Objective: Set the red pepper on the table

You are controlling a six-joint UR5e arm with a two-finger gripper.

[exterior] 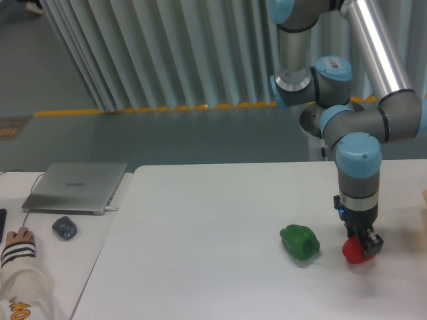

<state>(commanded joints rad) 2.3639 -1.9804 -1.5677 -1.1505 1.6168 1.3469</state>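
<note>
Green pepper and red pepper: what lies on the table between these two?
Nothing: the fixed camera shows only bare white table between the green pepper and the red pepper held in the pincer.

Legible text: "HUAWEI" on the laptop lid.
</note>
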